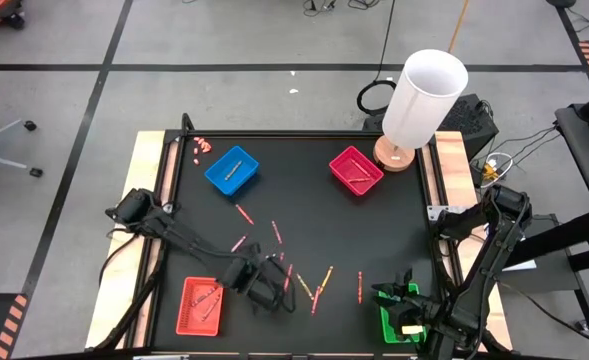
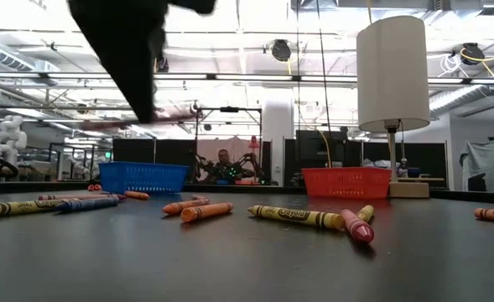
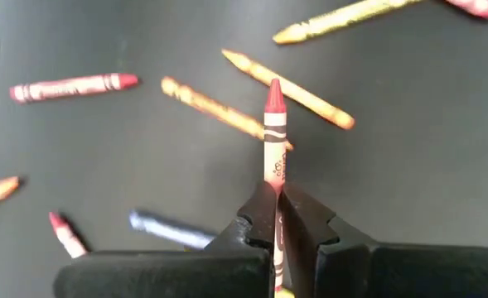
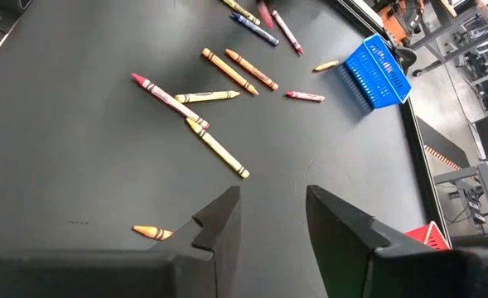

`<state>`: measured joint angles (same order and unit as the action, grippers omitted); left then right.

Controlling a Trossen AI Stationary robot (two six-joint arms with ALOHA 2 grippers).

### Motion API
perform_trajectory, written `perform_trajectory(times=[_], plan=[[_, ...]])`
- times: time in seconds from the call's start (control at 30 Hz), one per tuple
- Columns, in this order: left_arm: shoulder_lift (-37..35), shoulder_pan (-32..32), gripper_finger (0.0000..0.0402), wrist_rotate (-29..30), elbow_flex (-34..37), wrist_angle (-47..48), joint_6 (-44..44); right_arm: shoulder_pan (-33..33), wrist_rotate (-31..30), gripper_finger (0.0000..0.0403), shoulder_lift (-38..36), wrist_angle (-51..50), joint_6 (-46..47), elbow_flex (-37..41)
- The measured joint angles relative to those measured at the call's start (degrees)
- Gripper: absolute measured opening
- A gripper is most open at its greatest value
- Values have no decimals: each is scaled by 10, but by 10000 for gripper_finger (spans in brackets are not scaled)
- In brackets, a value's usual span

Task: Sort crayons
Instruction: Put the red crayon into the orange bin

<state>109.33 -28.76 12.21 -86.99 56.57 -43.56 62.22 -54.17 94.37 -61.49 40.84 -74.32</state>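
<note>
**Red crayon clamped, tray next**

Red crayon point(image 3: 274, 124) stands clamped between the fingers of the left tool point(image 3: 275, 217), lifted above the loose crayons point(image 1: 314, 285) scattered mid-surface. The step in hand looks like carrying it off; the next move calls for swinging to the matching tray and releasing. The red tray point(image 1: 200, 306) just beside this arm already holds a few sticks, the blue tray point(image 1: 232, 170) and magenta tray point(image 1: 356, 170) fewer. The right tool point(image 4: 272, 217) waits, fingers apart, over the green tray point(image 1: 399, 322).
</note>
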Motion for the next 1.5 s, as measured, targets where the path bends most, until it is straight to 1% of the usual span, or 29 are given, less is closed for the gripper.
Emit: perform_trajectory(times=[0.13, 0.4, 0.67, 0.87, 1.03, 1.27, 1.33, 1.5], plan=[[0, -30, 10, 0, -32, 56, -75, 0, 0, 121, 0, 0, 0, 0], [-1, -89, 10, -14, -65, 146, -253, 0, 0, 121, 0, 0, 0, 0], [-1, -145, 10, -14, -70, 227, -408, 0, 0, 121, 0, 0, 0, 0], [-1, -189, 10, -14, -69, 279, -561, 0, 0, 121, 0, 0, 0, 0], [-1, -230, 10, -15, -59, 284, -657, 0, 0, 121, 0, 0, 4, 0], [-1, -272, 10, -15, -37, 280, -777, 0, 1, 121, 0, 0, 4, 0], [-1, -277, 10, -20, -27, 278, -790, 0, 1, 121, 0, 0, 4, 0], [-1, -271, 10, -21, -2, 249, -787, 0, 2, 121, 0, 0, 4, 0]])
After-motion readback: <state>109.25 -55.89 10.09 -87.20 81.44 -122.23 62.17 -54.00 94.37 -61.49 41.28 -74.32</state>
